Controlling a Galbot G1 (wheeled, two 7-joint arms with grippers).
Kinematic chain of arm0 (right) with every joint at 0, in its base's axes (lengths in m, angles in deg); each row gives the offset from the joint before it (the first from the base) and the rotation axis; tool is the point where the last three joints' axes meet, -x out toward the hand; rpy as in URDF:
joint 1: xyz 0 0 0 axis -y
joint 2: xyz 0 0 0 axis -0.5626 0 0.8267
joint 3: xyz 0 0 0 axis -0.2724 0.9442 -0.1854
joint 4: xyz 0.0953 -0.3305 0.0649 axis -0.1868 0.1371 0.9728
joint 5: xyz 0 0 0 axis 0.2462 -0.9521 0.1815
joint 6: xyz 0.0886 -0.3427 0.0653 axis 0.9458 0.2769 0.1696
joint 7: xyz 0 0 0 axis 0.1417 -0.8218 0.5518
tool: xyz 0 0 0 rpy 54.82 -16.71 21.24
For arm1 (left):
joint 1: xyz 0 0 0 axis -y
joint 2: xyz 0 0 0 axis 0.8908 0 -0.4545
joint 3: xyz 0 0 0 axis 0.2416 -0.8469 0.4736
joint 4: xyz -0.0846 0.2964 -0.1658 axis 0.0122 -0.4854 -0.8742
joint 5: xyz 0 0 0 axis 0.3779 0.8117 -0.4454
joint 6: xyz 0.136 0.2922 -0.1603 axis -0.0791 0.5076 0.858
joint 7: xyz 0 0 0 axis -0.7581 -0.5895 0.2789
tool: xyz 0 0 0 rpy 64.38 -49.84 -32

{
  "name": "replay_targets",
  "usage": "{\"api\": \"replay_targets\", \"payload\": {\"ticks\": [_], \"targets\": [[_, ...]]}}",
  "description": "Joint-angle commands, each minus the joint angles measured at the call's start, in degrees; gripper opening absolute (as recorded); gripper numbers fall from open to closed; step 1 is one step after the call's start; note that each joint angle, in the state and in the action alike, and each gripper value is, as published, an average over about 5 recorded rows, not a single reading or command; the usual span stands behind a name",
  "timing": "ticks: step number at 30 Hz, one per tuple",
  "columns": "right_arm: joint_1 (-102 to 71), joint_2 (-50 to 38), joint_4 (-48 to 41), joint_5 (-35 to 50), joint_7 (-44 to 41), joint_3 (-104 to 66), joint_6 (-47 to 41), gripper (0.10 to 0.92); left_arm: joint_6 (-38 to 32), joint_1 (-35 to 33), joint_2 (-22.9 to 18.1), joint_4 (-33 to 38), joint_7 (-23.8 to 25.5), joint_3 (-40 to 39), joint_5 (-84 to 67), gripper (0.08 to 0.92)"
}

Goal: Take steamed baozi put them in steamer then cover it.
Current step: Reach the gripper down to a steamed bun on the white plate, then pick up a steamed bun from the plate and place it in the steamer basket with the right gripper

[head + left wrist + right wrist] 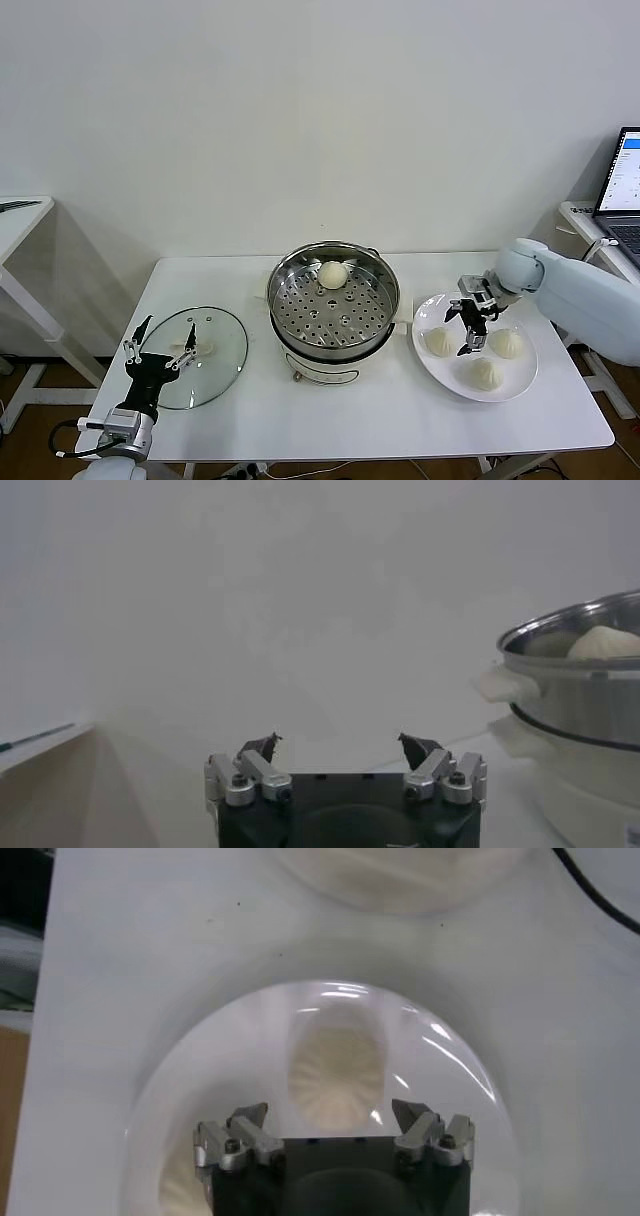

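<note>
We are working with 1 baozi (pixel 333 274) already sitting on the perforated tray at the far side of the steamer (pixel 290 305), and 3 more lying on the white plate (pixel 450 382) to the steamer's right: 1 toward the steamer (pixel 438 341), 1 on the outer side (pixel 507 342) and 1 at the near edge (pixel 486 373).

We are holding the right gripper (pixel 473 326) over the plate, its fingers spread apart and empty, hanging between and just above the 2 farther buns. In the right wrist view a pleated bun (pixel 338 1072) is lying just ahead of the open gripper (pixel 332 1118), roughly centred between the fingers.

We are judging these buns to be light, soft and easily dented, with a matte skin that should not slip much. The sensible hold is across the widest part of the rounded sides, low enough to cup the body, closing only until the fingers bear; squeezing the pleated top would likely mark or tear it.

We are parking the left gripper (pixel 160 347) over the glass lid (pixel 215 368) lying flat on the table (pixel 390 420) left of the steamer, fingers apart, holding nothing.
</note>
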State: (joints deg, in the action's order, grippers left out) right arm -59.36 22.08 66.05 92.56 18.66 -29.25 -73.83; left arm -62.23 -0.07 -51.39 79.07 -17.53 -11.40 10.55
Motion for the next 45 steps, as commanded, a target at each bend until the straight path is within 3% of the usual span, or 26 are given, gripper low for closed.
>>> {"api": "replay_targets", "payload": {"ticks": [1,9,17,27,38,45], "targets": [[-3.14,2.19,-1.81,-2.09,1.38,-2.38,-0.51,0.823,-0.08,0.1,0.01,-0.3,0.03,-0.01,0.06,0.823],[-3.21,2.94,-2.1,-3.02,1.6,-2.82,-0.64,0.823,-0.14,0.14,-0.05,-0.44,0.03,-0.1,0.12,0.823],[-3.31,3.17,-2.17,-3.28,1.31,-3.0,-0.58,0.728,-0.22,0.1,-0.13,-0.43,0.05,-0.03,0.13,0.823],[-1.92,1.16,-0.54,-2.27,0.48,-2.52,-0.76,0.713,-0.17,0.08,-0.22,-0.27,-0.04,-0.14,0.12,0.823],[22.17,-8.87,14.31,14.48,-1.2,14.85,-5.71,0.691,-0.05,0.13,-0.17,0.44,-0.19,-0.69,0.16,0.823],[46.71,-7.34,23.77,27.51,-0.85,32.85,-10.06,0.695,0.03,0.14,0.37,0.81,-0.21,-0.57,0.16,0.823]]}}
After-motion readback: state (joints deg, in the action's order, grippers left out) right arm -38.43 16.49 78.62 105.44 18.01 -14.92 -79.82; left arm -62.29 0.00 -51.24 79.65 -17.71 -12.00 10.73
